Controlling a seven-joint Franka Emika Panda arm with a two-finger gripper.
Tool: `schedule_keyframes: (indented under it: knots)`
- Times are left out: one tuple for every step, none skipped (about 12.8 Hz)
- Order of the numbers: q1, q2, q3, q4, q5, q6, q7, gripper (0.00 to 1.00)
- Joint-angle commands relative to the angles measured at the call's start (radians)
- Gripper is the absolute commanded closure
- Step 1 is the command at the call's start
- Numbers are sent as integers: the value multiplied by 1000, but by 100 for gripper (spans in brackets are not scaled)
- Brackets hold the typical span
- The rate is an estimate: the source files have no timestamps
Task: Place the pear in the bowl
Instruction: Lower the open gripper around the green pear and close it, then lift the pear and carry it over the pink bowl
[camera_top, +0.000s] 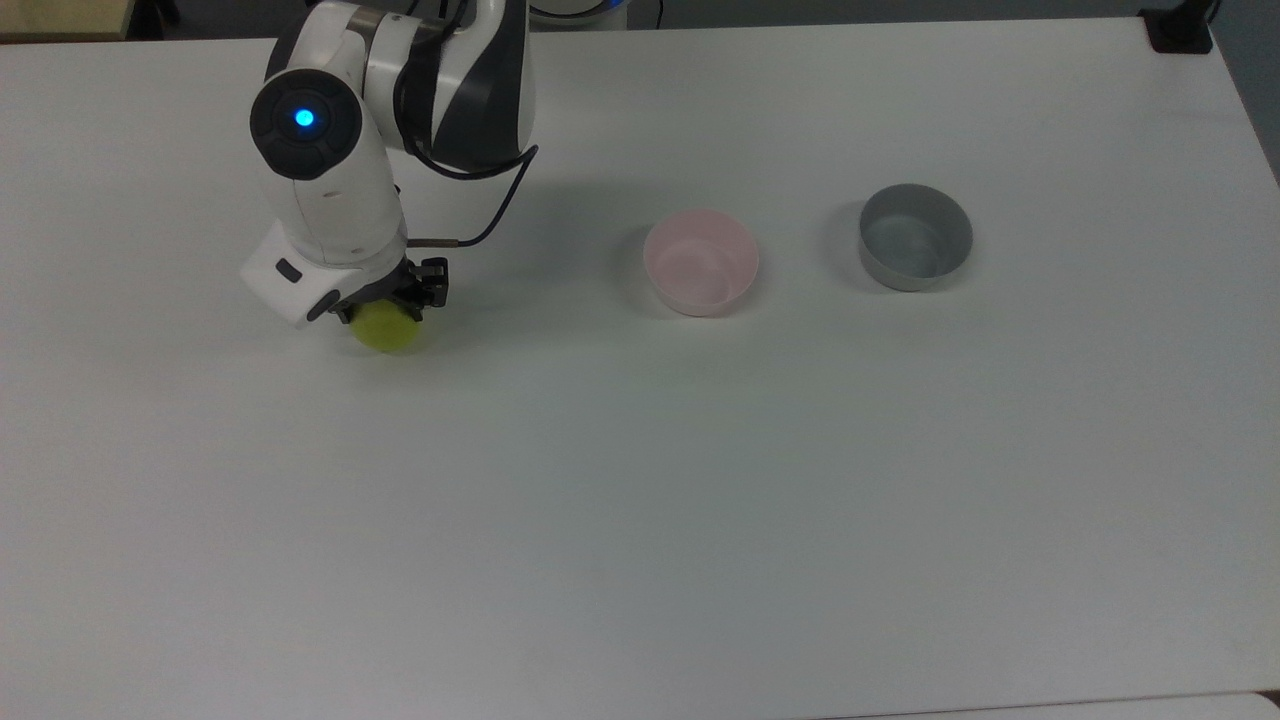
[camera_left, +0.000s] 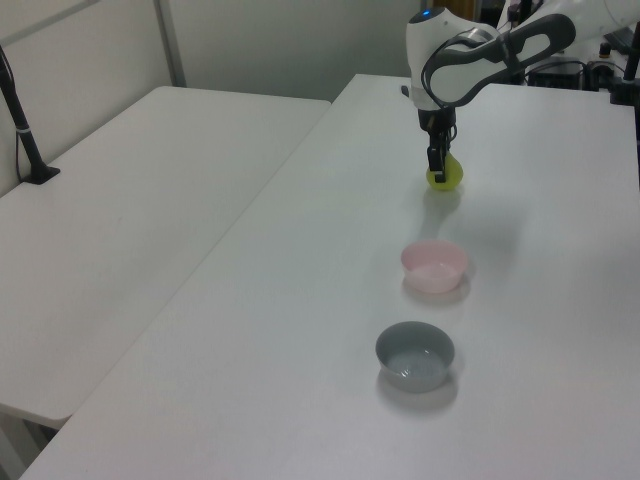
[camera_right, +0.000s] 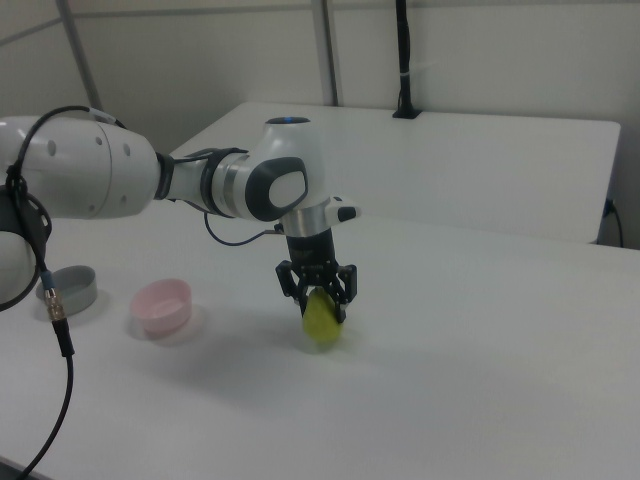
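The yellow-green pear (camera_top: 388, 330) (camera_left: 447, 178) (camera_right: 321, 320) sits at the top view's left, its upper half covered by my hand. My gripper (camera_top: 392, 306) (camera_left: 438, 170) (camera_right: 320, 300) points straight down over it. In the right view one black finger presses on each side of the pear's upper part, so the gripper is shut on the pear. Whether the pear still rests on the white table (camera_top: 640, 500) or hangs just above it cannot be told. The pale pink bowl (camera_top: 700, 262) (camera_left: 434, 265) (camera_right: 162, 305) stands empty to the top view's right of the pear.
A grey bowl (camera_top: 915, 237) (camera_left: 414, 355) (camera_right: 68, 287), also empty, stands beyond the pink one toward the top view's right. A black cable (camera_top: 495, 205) loops from my wrist. A second white table (camera_left: 130, 200) adjoins at the left view's left.
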Motion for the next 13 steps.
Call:
schedule_keyframes:
  knots:
    - [14,-123,-16,-38,10,-62,-2,98]
    - [20,-166,-20,-37,43,-85,-2,98]
    - [31,-209,-32,-37,71,-105,-3,98]
    - [72,-237,-50,-34,85,-126,0,97]
    - [122,-245,-73,-15,105,-152,9,97]
    - [184,-245,-76,0,128,-166,36,97]
    - [234,-252,-75,0,132,-176,81,97]
    - [287,-262,-69,0,132,-200,116,97]
    - [345,-262,-64,0,132,-212,150,95]
    - [398,-260,-62,-7,134,-211,188,94]
    - [452,-260,-62,-11,134,-213,225,94]
    - [506,-257,-61,-15,134,-211,260,93]
    - [537,-251,-52,-26,134,-202,292,93]
